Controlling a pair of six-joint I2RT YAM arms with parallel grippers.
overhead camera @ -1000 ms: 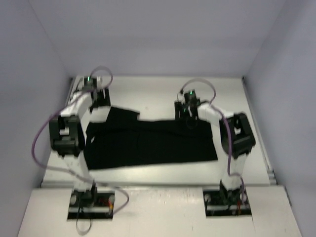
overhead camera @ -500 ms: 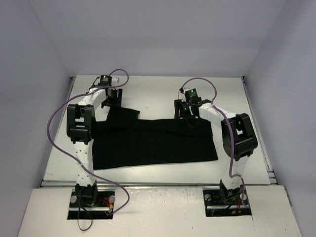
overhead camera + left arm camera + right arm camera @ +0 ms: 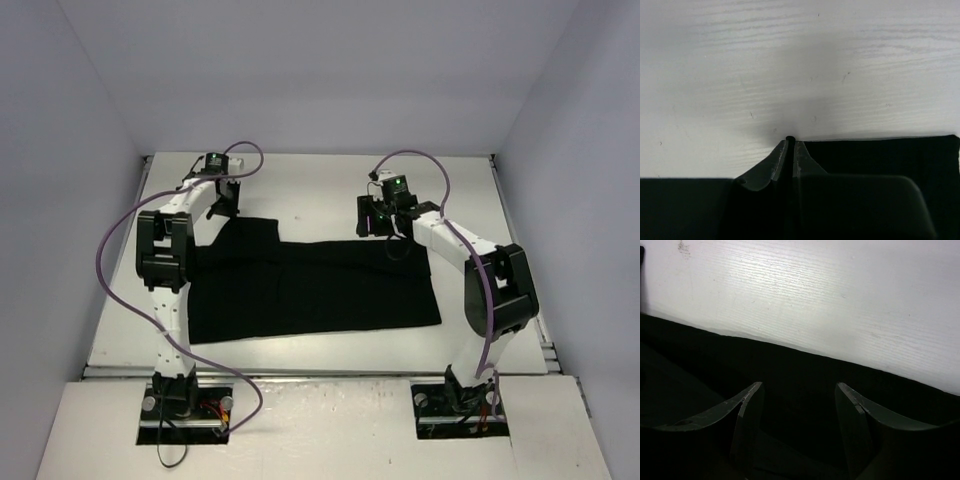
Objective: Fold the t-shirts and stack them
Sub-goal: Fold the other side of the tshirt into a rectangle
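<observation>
We see one black t-shirt (image 3: 310, 285) lying flat on the white tabletop (image 3: 300, 180), roughly mid-tabletop, between the two arms. The cloth is matte and soft, w/ a fine weave showing in the left wrist view. Its shape is approx. a wide rectangle, plus a squarish flap sticking out toward the far edge at the far-left corner. The long axis runs left-right across the tabletop. Which end is the collar we can't tell.

Left claw (image 3: 790, 142) is at that flap's far edge w/ its fingers pressed together, tips right on the cloth's border. We can't tell whether any cloth is caught betw. them. Right claw (image 3: 800, 390) is over the shirt's far edge on the right side, fingers apart, black cloth under and betw. them. Whether it touches the cloth isn't clear.

The tabletop has a faint wood-grain texture and a few small marks. Purple cables (image 3: 110, 240) loop from each arm, the left one hanging wide past the shirt's left side. Pale walls close in the tabletop on 3 sides.
</observation>
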